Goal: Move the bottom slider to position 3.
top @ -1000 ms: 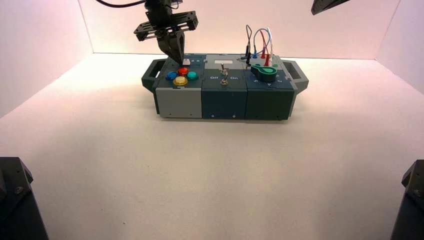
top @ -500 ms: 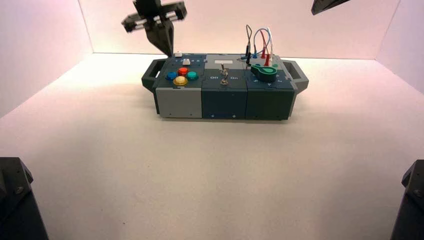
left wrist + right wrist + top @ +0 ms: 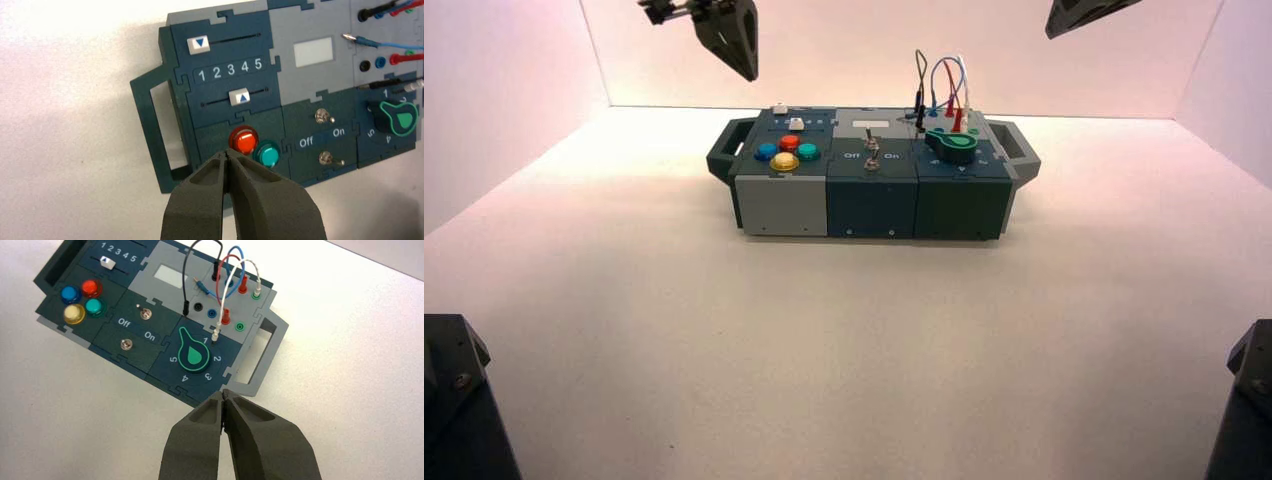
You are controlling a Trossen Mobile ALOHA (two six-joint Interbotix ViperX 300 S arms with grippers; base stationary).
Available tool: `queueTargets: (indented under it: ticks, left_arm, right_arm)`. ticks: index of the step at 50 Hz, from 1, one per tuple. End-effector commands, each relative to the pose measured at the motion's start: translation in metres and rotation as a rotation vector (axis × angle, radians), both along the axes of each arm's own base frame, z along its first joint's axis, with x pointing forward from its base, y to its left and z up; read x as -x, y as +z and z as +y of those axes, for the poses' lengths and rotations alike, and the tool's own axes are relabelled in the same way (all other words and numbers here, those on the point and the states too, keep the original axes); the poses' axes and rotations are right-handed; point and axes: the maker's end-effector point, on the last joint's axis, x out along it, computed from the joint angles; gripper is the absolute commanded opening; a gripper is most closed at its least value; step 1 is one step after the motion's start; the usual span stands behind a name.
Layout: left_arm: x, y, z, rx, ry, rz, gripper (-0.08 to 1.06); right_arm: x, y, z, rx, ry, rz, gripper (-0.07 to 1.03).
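Overhead, the left gripper (image 3: 751, 78) hangs above and behind the left end of the box (image 3: 320, 55), tapering to a downward point, its two fingers (image 3: 195, 195) pressed together along a thin seam with nothing pinched between them. The right gripper (image 3: 1052, 35) waits high beyond the right end of the box, likewise pressed together, its dark wedge-shaped fingers (image 3: 270, 440) smooth and matte. On the box's left section, the bottom slider (image 3: 239, 96) is a small white squarish block with a blue triangle, sitting in its thin dark slot in line with the 3; the gripper is clear of it. The top slider (image 3: 198, 45), a similar white block, stands at the 1 end of its own slot, across the printed numerals. Nearer the front of the box come round, glossy domes: red (image 3: 91, 288), blue (image 3: 71, 294), green (image 3: 95, 307) and yellow (image 3: 74, 313). The box's middle section has two shiny metal toggles (image 3: 322, 116) (image 3: 328, 158) and a pale rectangular panel (image 3: 313, 52). Its right section bears a dark teardrop knob (image 3: 194, 354) edged in green and thin, curving wires (image 3: 231, 280) in black, red, blue and white. Interlocking, jigsaw-like seams join the flat panels, and an angular grey handle (image 3: 257, 359) closes off the box's right end.
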Motion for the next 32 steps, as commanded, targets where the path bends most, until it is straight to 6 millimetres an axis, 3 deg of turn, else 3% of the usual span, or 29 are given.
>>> queueTargets:
  ticks: [1,19,32]
  left_arm:
    - [0.001,0.024,0.0,0.021,0.004,-0.088,-0.03]
    - [0.003,0.041,0.0,0.032,-0.007,-0.158,-0.03]
    - [0.001,0.056,0.002,0.047,0.006,-0.226,-0.03]
  right_arm:
    - [-0.005,0.002,-0.002,0.001,-0.006,-0.012,-0.02]
    - [-0.006,-0.009,-0.002,0.01,-0.009,0.014,-0.02]
    - [-0.005,-0.004,-0.002,0.008,-0.007,-0.003,-0.02]
